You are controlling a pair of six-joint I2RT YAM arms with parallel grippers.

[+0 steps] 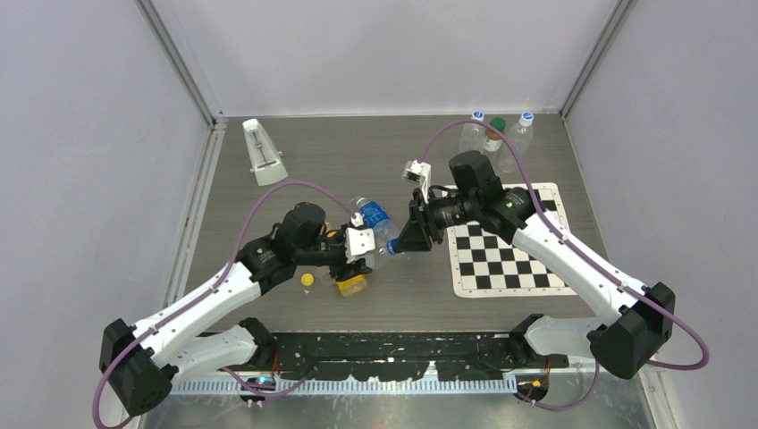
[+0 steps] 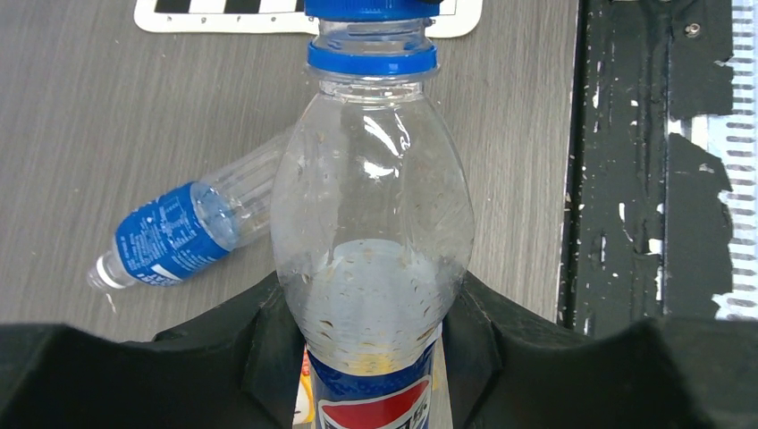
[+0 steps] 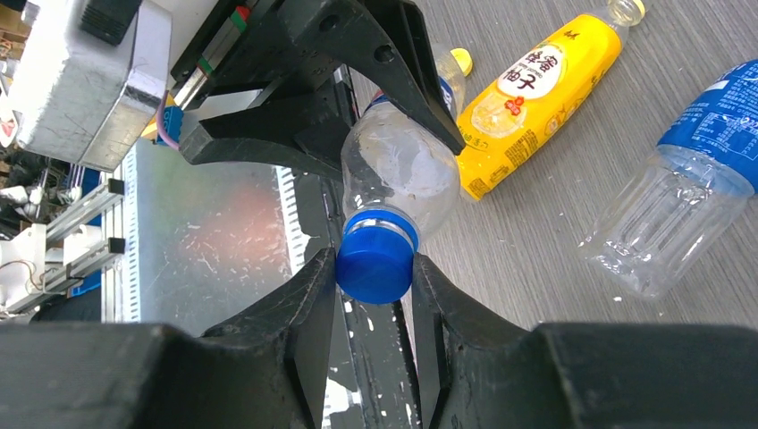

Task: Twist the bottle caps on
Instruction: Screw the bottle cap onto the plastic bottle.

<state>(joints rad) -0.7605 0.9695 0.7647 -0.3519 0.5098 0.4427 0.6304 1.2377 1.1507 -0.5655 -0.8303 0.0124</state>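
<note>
My left gripper is shut on the body of a clear Pepsi bottle, held off the table between the two arms. A blue cap sits on that bottle's neck, and my right gripper is shut on it, one finger on each side. From above, the right gripper meets the left gripper near the table's middle. A yellow cap lies loose on the table beside a lying yellow bottle with an open neck. A blue-labelled water bottle lies on the table behind.
A checkerboard mat lies at the right. Three capped bottles stand at the back right, one with a dark green cap. A white wedge-shaped object stands at the back left. The black base rail runs along the near edge.
</note>
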